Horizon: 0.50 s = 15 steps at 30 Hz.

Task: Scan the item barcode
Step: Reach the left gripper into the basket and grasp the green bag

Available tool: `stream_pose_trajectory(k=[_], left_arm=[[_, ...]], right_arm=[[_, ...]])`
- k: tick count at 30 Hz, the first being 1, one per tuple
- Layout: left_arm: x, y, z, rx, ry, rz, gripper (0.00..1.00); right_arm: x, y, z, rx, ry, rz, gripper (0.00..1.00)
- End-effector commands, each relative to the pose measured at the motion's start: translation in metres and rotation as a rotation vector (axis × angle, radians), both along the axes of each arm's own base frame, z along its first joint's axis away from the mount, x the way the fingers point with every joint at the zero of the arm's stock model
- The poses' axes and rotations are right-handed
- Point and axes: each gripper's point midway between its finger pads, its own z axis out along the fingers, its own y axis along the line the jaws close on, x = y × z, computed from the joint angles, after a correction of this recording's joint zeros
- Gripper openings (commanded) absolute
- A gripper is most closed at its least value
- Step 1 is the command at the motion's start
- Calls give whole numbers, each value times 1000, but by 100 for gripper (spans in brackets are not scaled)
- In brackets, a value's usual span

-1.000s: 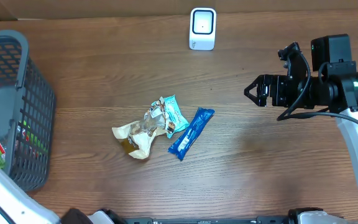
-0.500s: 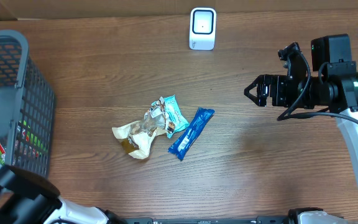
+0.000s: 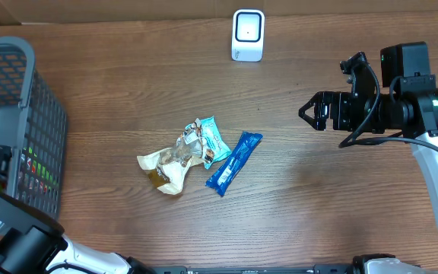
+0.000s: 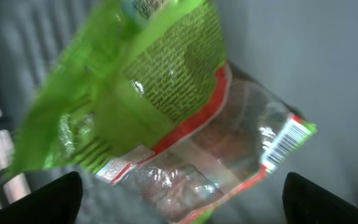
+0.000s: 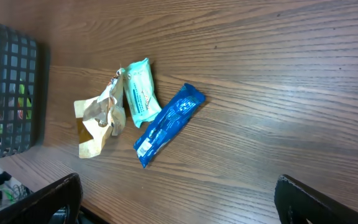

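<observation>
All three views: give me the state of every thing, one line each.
Blue snack bar: lying flat on the table.
Teal packet: lying flat, touching the tan wrapper.
Tan wrapper: crumpled.
Scanner: standing upright.
Grey basket: upright, holding packets.
Green packet: lying in the basket.
Left gripper: open, above the green packet.
Right gripper: open, empty.

Barcode [image 4: 283, 144] on green packet [image 4: 160, 81]; print illegible.

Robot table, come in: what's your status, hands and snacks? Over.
Left hand open above green packet in basket. Right hand open, empty, hovering at right. Blue wrapper, teal packet, tan wrapper in the middle, none held. Nothing between them and scanner.
</observation>
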Motion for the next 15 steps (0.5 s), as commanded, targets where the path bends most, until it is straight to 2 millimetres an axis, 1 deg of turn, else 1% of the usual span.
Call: stream_pose_trajectory(k=[1,7,10,12,14,15], left_arm=[[-5,-9,-26,-32,7,29,94],[-5,-14,-64,-22,-26,27,95],[-6,-17,-73,-21,-35,29,95],[-7,-18,-76,-21,-34,29,94],[-7,-18,-76,-22,-34,28,91],[-7,-18,-76,-22,-34,28,86]], right_arm=[[-2,3,0,11,5,5,99],[-2,3,0,11,5,5,99],[-2,3,0,11,5,5,99],[-2,3,0,11,6,5,99],[-2,3,0,11,5,5,99],[-2,3,0,11,5,5,99]])
